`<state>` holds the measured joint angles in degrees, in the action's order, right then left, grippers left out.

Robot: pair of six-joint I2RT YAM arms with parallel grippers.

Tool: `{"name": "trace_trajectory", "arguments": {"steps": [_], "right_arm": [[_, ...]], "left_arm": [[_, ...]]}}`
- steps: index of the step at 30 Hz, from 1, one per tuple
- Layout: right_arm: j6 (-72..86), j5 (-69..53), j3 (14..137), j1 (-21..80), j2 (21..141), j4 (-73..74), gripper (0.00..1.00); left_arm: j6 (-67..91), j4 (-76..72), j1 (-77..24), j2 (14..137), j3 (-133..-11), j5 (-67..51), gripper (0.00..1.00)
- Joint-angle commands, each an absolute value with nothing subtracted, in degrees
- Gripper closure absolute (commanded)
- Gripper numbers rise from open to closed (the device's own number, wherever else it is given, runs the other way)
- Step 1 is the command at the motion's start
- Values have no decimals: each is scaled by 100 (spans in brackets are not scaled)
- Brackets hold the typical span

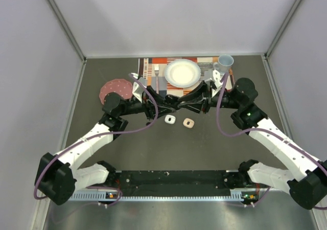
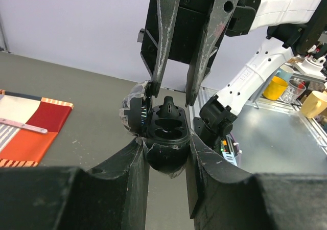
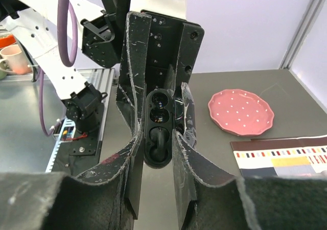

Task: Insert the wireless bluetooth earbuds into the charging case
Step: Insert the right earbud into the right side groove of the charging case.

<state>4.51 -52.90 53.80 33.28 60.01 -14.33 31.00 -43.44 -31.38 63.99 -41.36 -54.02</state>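
Note:
A black charging case [image 2: 164, 158] hangs open above the table's middle, and my left gripper [image 2: 166, 148] is shut on its body. One black earbud [image 2: 168, 110] stands in a slot of the case, stem up. My right gripper [image 2: 172, 97] comes in from the opposite side, open, one fingertip on each side of that earbud. In the right wrist view the earbud [image 3: 159, 138] lies in the case [image 3: 157, 161] between my right gripper's fingers [image 3: 156, 138]. From above, the two grippers [image 1: 166, 103] [image 1: 186, 102] meet tip to tip and hide the case.
A small white case [image 1: 170, 119] and a pale pink case [image 1: 188, 123] lie on the table just in front of the grippers. Behind them are a striped placemat [image 1: 153, 66] with a white plate [image 1: 182, 72], a fork [image 1: 156, 76], a mug [image 1: 224, 63], and a pink dotted plate [image 1: 115, 90].

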Motion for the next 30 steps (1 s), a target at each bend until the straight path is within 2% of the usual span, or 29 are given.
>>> {"name": "trace_trajectory", "arguments": {"steps": [1, 5, 7, 11, 12, 20, 30], "right_arm": [[597, -5036, 5537, 3375, 5819, -1950, 71], [659, -4747, 5493, 3375, 5696, -2092, 72], [677, -4641, 5449, 3375, 5634, -2127, 77], [834, -4684, 5458, 3375, 5686, -2118, 93], [887, -4702, 5475, 3366, 5704, -2101, 100], [1291, -5413, 5467, 3375, 5810, -2188, 100], [1160, -5362, 5397, 3384, 5924, -1899, 100]], "left_arm": [[2866, -4457, -3155, 6170, -4166, -5458, 100], [2681, -4307, -3155, 6056, -4105, -5291, 100], [2628, -4175, -3155, 6012, -4113, -5265, 100], [2602, -4148, -3155, 6012, -4122, -5256, 100], [2602, -4148, -3155, 6012, -4122, -5256, 100], [2540, -4061, -3164, 5985, -4113, -5071, 100], [2575, -4235, -3164, 5907, -4157, -5080, 100]]}}
